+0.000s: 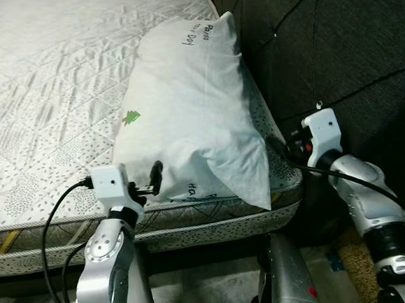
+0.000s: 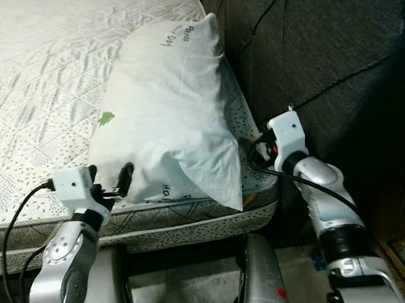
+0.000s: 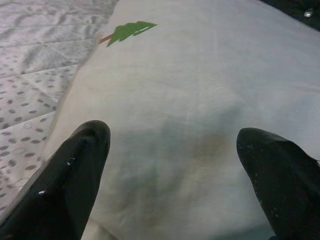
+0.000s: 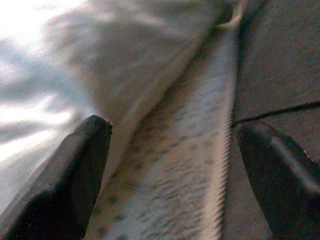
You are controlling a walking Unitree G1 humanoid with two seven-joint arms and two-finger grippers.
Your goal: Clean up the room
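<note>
White cotton pillow (image 1: 192, 103), printed with a small green tree (image 1: 131, 118) and dark lettering, lying lengthwise along the right edge of the quilted mattress (image 1: 44, 101), close against the dark tufted headboard (image 1: 334, 43). Near corner of the pillow drooping over the mattress edge toward the robot.

Left gripper (image 3: 172, 165): fingers spread wide, holding nothing, levelled at the near left flank of the pillow; fingertips (image 1: 155, 175) just beside the fabric, contact not confirmed. Right gripper (image 4: 175, 170): fingers likewise spread wide and empty, aimed along the strip of bare mattress between the pillow's right side and the headboard; fingers visible just right of the pillow in the head views.

Step in hand, as judged: bracketing the pillow from both sides at its near end, ahead of a two-arm lift or reposition. Grasp not yet made on either side.

Next move calls for:
- Advancing both grippers inward until the fabric sits between the fingers, then closing on a fold of the case rather than on the bulk.
- Closing both sides together, to prevent the soft filling from sagging and sliding out of one grip.
- Keeping the right gripper clear of the headboard and its black cord (image 1: 297, 18) in the narrow gap.
- Lifting evenly, with allowance for the overhanging corner dragging on the mattress edge.
</note>
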